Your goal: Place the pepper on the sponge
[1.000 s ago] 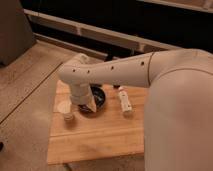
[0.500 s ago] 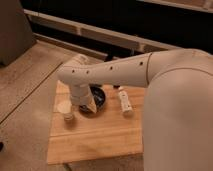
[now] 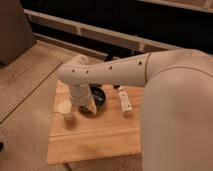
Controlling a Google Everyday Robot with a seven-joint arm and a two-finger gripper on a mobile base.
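Pale wood makes up the counter (image 3: 95, 142) that carries everything. Just left of the gripper stands a small white cup (image 3: 66, 109). The gripper (image 3: 87, 107) hangs well above the counter at the end of the white arm (image 3: 115, 75), over the left part of a dark bowl (image 3: 101, 95). Whether it is clenched or released cannot be told. Neither the pepper nor the sponge can be made out around it. Farther right of the gripper, past the bowl, a white bottle (image 3: 125, 103) lies on the wood.

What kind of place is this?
Probably an indoor test or work room: a wooden table stands on a speckled hard floor beside a dark wall with pale rails. The gripper hangs well above it, over the dark bowl.
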